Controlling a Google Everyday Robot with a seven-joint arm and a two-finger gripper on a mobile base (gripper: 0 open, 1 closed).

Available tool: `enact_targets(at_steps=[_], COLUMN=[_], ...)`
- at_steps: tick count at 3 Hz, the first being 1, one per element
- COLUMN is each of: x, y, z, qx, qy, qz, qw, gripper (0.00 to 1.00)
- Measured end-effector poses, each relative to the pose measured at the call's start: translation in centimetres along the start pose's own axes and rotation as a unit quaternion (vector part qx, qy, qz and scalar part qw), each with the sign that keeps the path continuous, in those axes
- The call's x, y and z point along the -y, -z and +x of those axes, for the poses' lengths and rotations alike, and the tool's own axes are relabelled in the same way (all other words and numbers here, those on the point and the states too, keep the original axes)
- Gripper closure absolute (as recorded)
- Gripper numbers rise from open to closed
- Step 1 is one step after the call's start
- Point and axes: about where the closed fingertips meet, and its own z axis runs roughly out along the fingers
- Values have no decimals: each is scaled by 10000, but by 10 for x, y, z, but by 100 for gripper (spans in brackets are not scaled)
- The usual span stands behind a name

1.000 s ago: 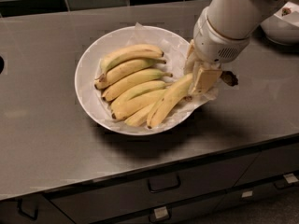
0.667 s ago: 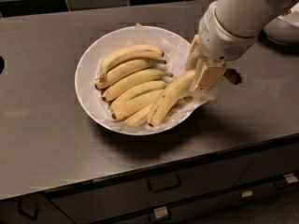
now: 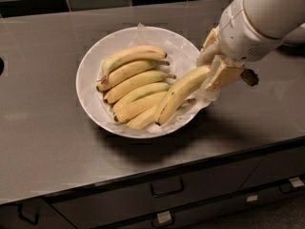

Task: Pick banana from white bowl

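Since the tool is clenched on the banana by its stem (right rim of the white bowl), the grasp looks done. Its far end rests on other bananas; next needs a steady lift.

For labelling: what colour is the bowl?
White bowl, camera view; the gripper at its right rim holds the banana.

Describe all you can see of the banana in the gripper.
The banana is long, yellow, slightly curved, with a few brown specks. It lies slanted over the other bananas in the white bowl, its lower tip toward the front rim. The gripper, at the bowl's right edge, grips its stem end.
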Motion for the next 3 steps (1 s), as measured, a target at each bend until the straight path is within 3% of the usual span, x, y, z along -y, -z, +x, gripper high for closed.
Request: enact_targets(at_steps=[2,3], x=[-7,-6], y=[35,36], z=[0,-1], qx=[385,397], qy=[22,23], qz=[532,546], qw=[9978,9977], gripper=[100,100])
